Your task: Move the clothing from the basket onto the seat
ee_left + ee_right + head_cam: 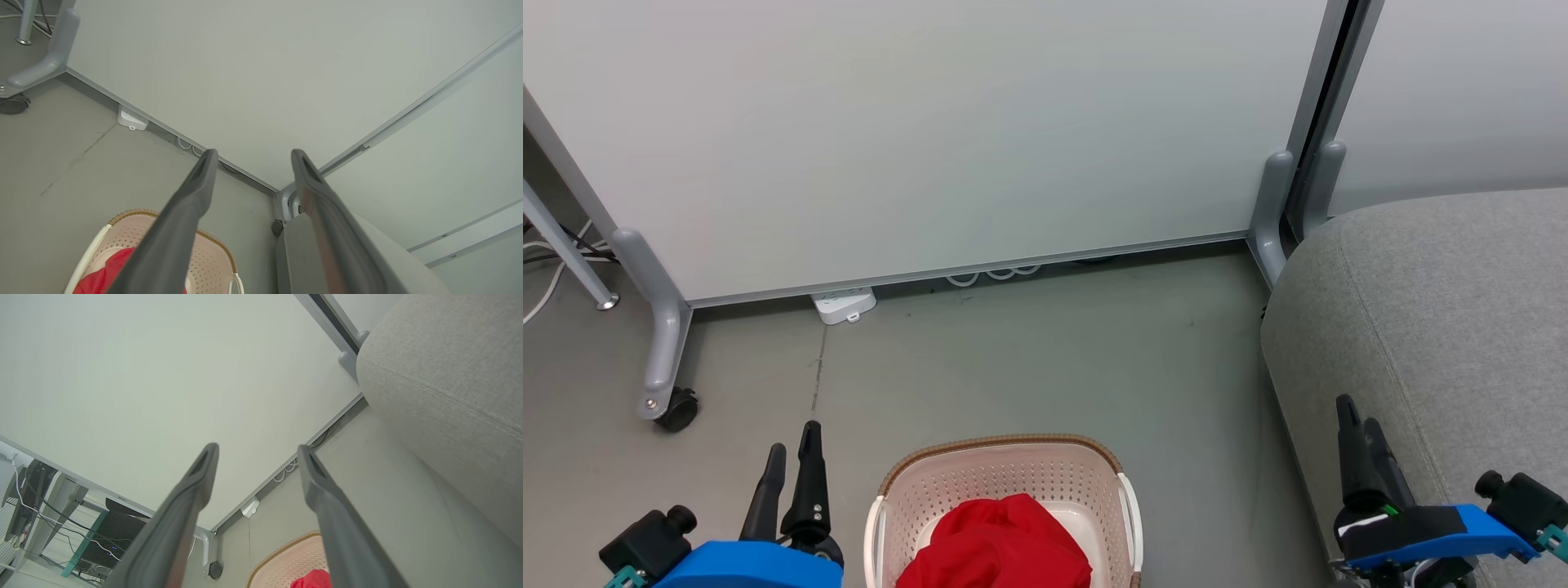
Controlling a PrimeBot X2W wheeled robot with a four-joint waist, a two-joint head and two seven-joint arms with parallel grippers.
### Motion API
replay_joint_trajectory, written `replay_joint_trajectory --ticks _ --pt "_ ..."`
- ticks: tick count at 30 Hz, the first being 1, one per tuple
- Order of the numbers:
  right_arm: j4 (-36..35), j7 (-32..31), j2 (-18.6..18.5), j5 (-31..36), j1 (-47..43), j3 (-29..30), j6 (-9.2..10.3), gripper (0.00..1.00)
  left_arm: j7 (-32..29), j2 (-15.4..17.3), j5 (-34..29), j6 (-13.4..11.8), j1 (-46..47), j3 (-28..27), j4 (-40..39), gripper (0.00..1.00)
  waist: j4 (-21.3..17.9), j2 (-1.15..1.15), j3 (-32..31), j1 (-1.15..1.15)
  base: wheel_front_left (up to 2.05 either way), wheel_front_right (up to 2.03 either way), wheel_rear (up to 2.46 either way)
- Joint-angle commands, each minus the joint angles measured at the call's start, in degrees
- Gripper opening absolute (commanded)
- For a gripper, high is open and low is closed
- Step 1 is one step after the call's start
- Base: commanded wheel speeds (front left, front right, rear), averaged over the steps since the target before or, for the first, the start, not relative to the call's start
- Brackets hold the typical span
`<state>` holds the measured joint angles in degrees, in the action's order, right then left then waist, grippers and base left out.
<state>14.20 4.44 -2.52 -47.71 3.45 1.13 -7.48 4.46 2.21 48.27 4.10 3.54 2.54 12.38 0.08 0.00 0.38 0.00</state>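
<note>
Down on the floor between the two grippers, the red clothing lies heaped in the basket (the grey seat stands near on its right), while the left gripper and the right gripper hang with fingers parted, holding nothing, clear of it.

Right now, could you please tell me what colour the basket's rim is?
The rim is brown with a woven look, clearest in the head view.

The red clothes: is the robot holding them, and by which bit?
Nothing is held. The left gripper and right gripper have open, empty jaws. The red clothes lie in the basket, untouched.
</note>
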Motion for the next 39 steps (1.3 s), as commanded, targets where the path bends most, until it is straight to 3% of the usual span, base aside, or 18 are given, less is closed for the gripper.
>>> replay_joint_trajectory --ticks 1,39 --pt "-0.6 0.68 -0.26 2.15 0.97 -0.35 -0.02 1.0 0.68 0.51 -2.29 -0.38 0.13 0.43 -0.92 1.0 -0.02 0.0 -0.01 0.0 0.0 0.0 0.0" --pt "-0.45 6.04 -0.4 26.26 0.76 -2.24 -0.01 1.0 6.69 0.67 -25.17 -1.24 -0.69 4.47 -0.57 1.0 -0.1 0.0 -0.05 0.0 0.0 0.0 0.0"
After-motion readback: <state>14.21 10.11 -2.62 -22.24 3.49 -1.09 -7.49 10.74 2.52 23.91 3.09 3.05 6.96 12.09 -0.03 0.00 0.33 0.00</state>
